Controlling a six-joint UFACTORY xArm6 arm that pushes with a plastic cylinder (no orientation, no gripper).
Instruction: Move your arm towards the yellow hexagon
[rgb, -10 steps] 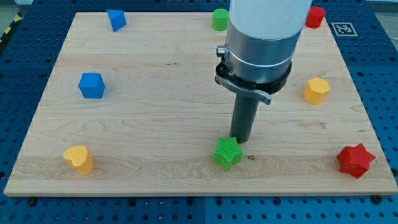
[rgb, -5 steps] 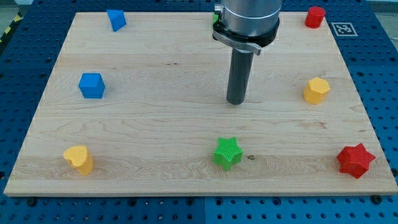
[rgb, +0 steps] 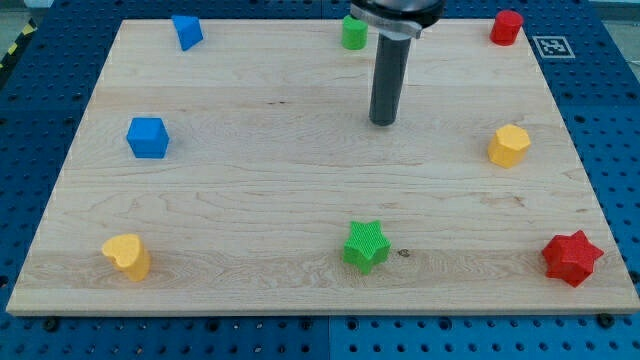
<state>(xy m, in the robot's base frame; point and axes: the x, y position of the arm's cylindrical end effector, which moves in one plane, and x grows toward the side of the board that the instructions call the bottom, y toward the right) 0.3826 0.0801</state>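
A pale wooden board (rgb: 300, 190) is lying on a blue perforated table (rgb: 620, 120), with a small black-and-white marker tag (rgb: 551, 46) sitting off the board's top right corner. My tip (rgb: 383, 122) is resting on bare wood in the upper middle of the board, touching no block; being a plain dark rod, it is holding nothing. The yellow hexagon (rgb: 508, 146) is sitting near the view's right edge, slightly lower than my tip and well apart from it, with open wood lying between them. A green cylinder (rgb: 354, 32) is standing just up and left of the rod. A red cylinder (rgb: 506, 27) is occupying the top right corner, a red star (rgb: 572, 257) the bottom right. A green star (rgb: 366, 246) is sitting at the bottom centre, a yellow heart (rgb: 127, 256) at bottom left, a blue cube (rgb: 147, 137) at left, and a blue block (rgb: 186, 31) of unclear shape at top left.
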